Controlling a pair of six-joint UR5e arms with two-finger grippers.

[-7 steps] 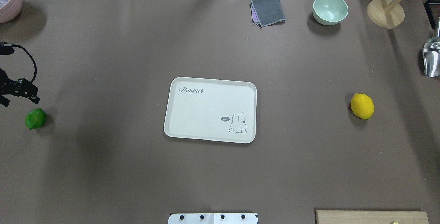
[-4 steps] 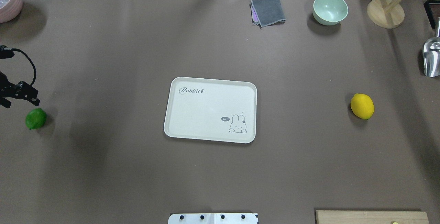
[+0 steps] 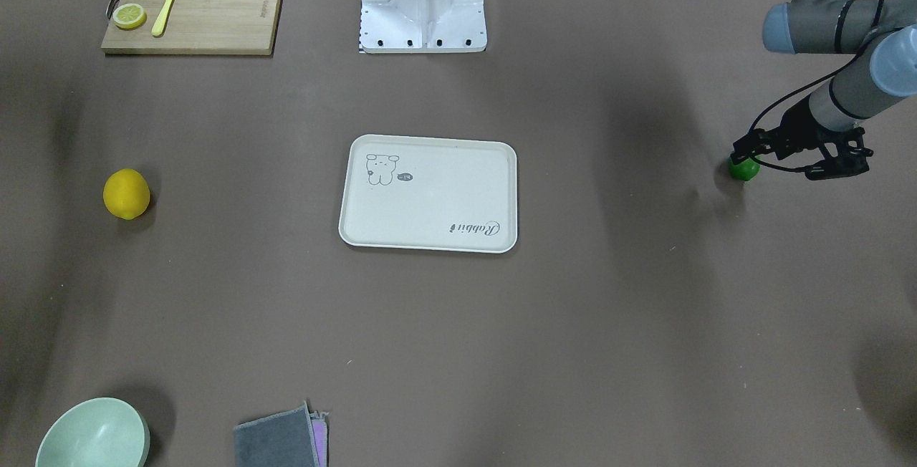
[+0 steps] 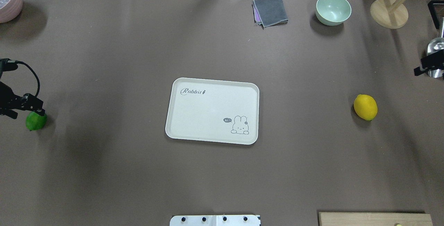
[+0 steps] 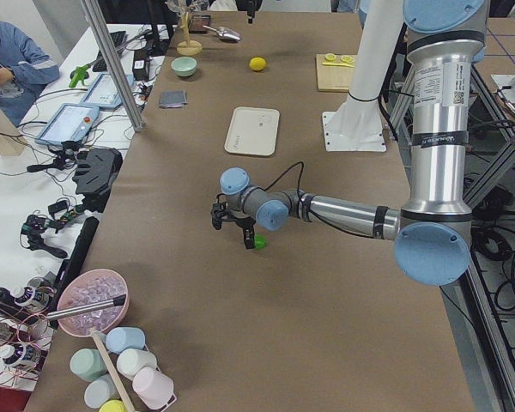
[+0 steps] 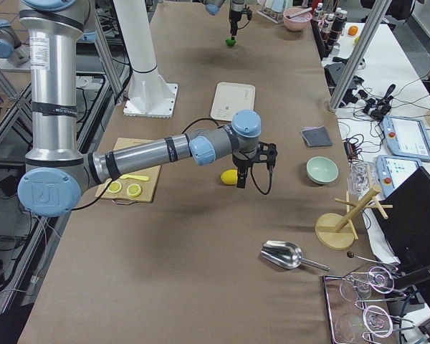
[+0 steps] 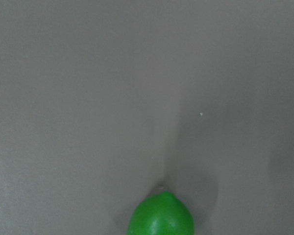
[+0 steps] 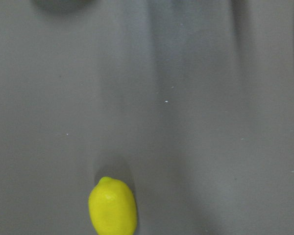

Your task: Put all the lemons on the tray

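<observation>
The green lemon [image 4: 35, 122] lies at the table's far left; it also shows in the front view [image 3: 745, 168] and at the bottom of the left wrist view [image 7: 160, 215]. My left gripper [image 4: 22, 110] hangs just above and beside it, fingers spread apart and empty. The yellow lemon [image 4: 365, 107] lies on the right, and it shows low in the right wrist view [image 8: 112, 208]. My right gripper [image 4: 429, 66] pokes in at the right edge, beyond the lemon; it is wide open. The cream tray [image 4: 208, 111] sits empty mid-table.
A wooden cutting board [image 3: 215, 16] with lemon slices and a knife is at the near right corner. A green bowl [image 4: 333, 9], a grey cloth [image 4: 270, 11], a wooden rack [image 4: 388, 12] and a metal scoop [image 4: 435, 47] line the far right. A pink bowl [image 4: 8, 0] stands far left.
My left gripper has moved toward the green lemon and now partly overlaps it from above. My right gripper has come into the overhead view at the right edge.
</observation>
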